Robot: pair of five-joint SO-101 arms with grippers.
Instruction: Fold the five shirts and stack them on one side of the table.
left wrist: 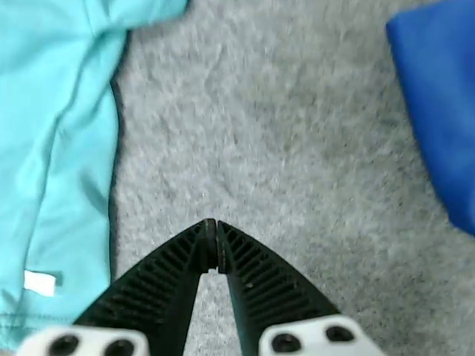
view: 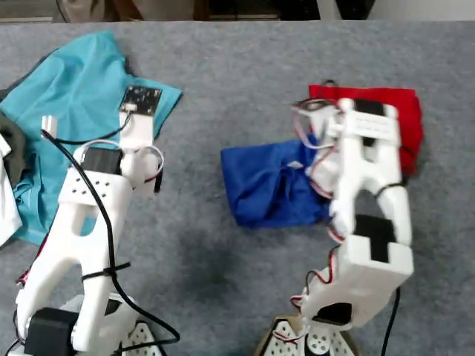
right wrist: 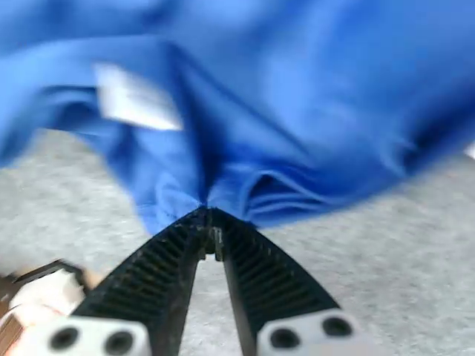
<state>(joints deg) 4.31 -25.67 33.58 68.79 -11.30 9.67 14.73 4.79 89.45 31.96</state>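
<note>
The grey desk (view: 223, 74) carries everything. The teal shirt (view: 74, 81) is the largest piece, spread loose and rumpled over the far left corner and running down the left edge. The blue shirt (view: 267, 185) lies bunched near the middle of the desk, a little toward the right side. The red shirt (view: 404, 111) sits beyond it toward the far right edge, folded flat. My right arm crosses over where red and blue meet, so I cannot tell whether they touch. A dark garment (view: 9, 148) and a white garment (view: 6, 208) lie at the left edge against the teal one. My right gripper (right wrist: 210, 237) has its fingers pressed together on a puckered hem of the blue shirt. My left gripper (left wrist: 211, 248) hangs over bare desk between teal and blue, its fingers together on nothing.
</note>
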